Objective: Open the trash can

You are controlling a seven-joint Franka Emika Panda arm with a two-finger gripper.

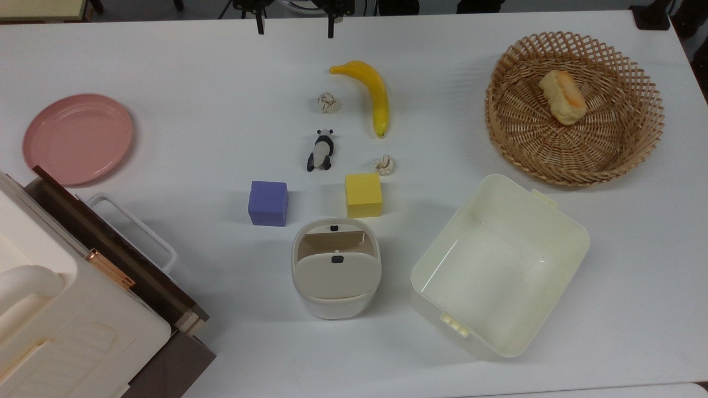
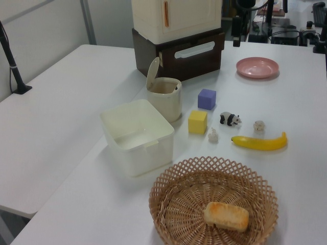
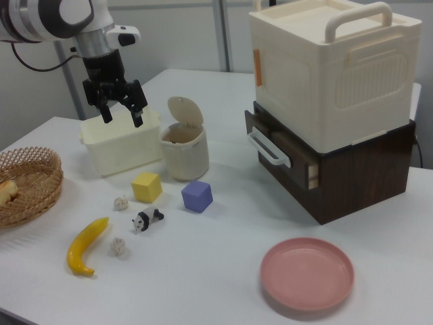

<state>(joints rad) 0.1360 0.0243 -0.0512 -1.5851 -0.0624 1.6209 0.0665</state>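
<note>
The trash can (image 1: 336, 301) is a small off-white bin near the table's front in the top view, between the purple cube and the cream tub. Its beige flip lid (image 1: 336, 275) stands tilted up, leaving the far part of the mouth uncovered; a small black button (image 1: 333, 227) sits on the rim. In the left view the trash can (image 2: 164, 99) has its lid (image 2: 152, 74) upright, as does the trash can (image 3: 185, 156) in the right view. My gripper (image 3: 122, 119) hangs open and empty high above the table, beyond the yellow banana; its fingers (image 1: 260, 25) show at the far edge.
A purple cube (image 1: 268, 203), a yellow cube (image 1: 363, 195), a toy panda (image 1: 321, 150), a banana (image 1: 371, 91) and two paper balls (image 1: 328, 102) lie beyond the can. A cream tub (image 1: 500, 262), a wicker basket (image 1: 575, 105), a pink plate (image 1: 77, 138) and a white handled box (image 1: 66, 320) surround them.
</note>
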